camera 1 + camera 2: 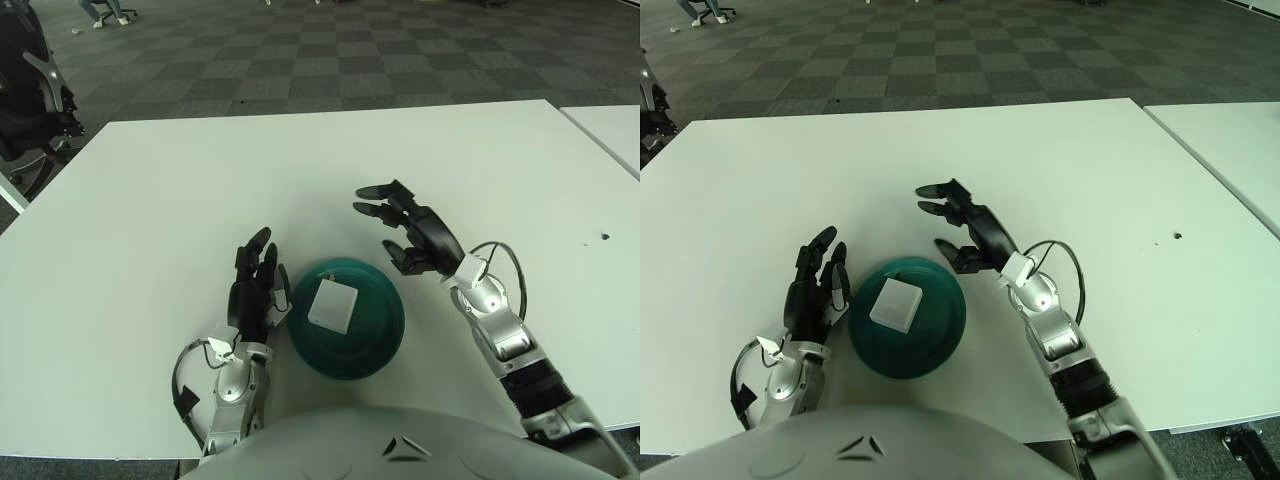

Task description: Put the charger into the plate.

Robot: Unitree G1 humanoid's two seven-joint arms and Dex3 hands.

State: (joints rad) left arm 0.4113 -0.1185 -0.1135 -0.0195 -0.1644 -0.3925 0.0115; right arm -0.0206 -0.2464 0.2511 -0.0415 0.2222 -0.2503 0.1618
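The white charger (331, 305) is lying flat inside the dark green plate (380, 345), a little to the left of its middle, and nothing is touching it. The plate is sitting on the white table (150, 200) close to my body, near the table's front edge. My right hand (410, 232) is hanging above the table just beyond and to the right of the plate, clear of its rim, with its fingers (372, 190) spread apart and pointing toward my left; it is grasping nothing. The forearm behind it is slanting back down to the lower right, with a black cable looping beside the wrist. My left hand (255, 290) is showing just beside the plate's left edge, palm down, its dark fingers stretched out forward and loosely together, holding nothing; I cannot tell whether it is touching the plate's rim or only showing next to it. A second white table (610, 125) is standing to the right, apart from mine, and a checkered carpet floor (330, 60) is spreading out past the far edge.
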